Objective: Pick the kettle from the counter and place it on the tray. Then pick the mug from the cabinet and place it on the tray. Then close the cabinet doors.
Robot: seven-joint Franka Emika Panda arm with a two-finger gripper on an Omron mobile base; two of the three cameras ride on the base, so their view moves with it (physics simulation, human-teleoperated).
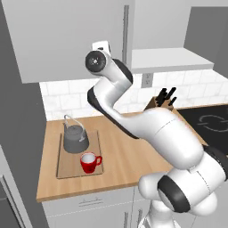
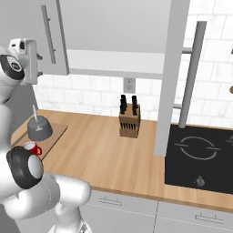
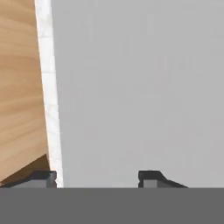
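The dark grey kettle [image 1: 75, 139] stands at the back of the wooden tray [image 1: 67, 171], and the red mug [image 1: 90, 162] stands on the same tray in front of it. My arm is raised to the upper cabinet. My gripper [image 3: 96, 178] is open and faces the flat grey panel of the left cabinet door [image 3: 140, 87] at close range, with nothing between its fingertips [image 3: 151, 176]. In the left base view my hand [image 1: 101, 46] sits by that door's bar handle [image 1: 126, 33]. The right cabinet door [image 2: 170, 77] stands open, edge-on, with the cabinet shelf [image 2: 113, 63] bare.
A knife block [image 2: 129, 119] stands at the back of the wooden counter [image 2: 104, 154], near the wall outlet [image 2: 129, 84]. A black cooktop [image 2: 200, 154] lies to the right. Drawers [image 1: 89, 202] run below the counter's front edge.
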